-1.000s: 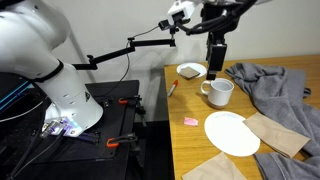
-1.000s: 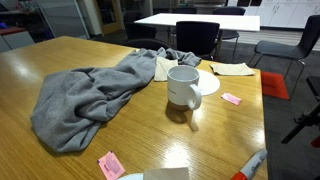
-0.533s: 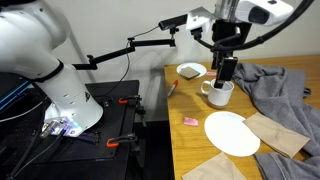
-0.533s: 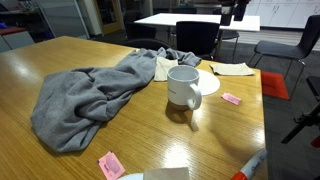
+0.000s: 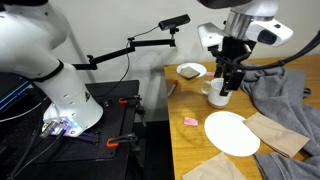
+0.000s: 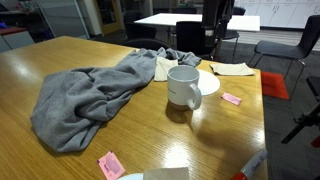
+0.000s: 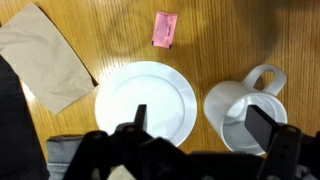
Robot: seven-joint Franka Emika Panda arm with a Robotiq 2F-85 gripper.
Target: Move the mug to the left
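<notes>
- One tool [image 5: 224,90] hangs from the single arm. Its two fingers [image 7: 140,120] are spread wide and grip nothing, so it is released.
- One mug [image 5: 214,96], white with a side handle, stands upright on the counter [image 5: 190,145] right under the tool.
- In the wrist view one finger hangs over the mug's open mouth and the other over the plate [image 7: 147,100]. The mug's nearer wall falls between the two fingers, and the handle points away from the tool's body. I cannot tell whether either finger touches the rim.
- One flat white plate lies just beside the mug, below the tool's other finger. It is close to the mug but not touching it.
- One small white plate with a brown napkin on it sits near the tool, on the side of the mug away from the larger plate.
- Two pink sweetener packets show in an exterior view, one past the mug [image 6: 231,99] and one nearer the camera [image 6: 110,164]. The wrist view shows a single one ahead of the tool, beyond the plate.
- Two brown paper napkins lie beyond the plate from the tool, one at the cloth's edge [image 5: 277,133] and one at the counter's near corner [image 5: 215,168].
- One grey cloth [image 6: 90,95] lies crumpled in a heap beside the mug, apart from it.
- One red marker [image 5: 171,88] lies at the counter's edge, near the small plate.
</notes>
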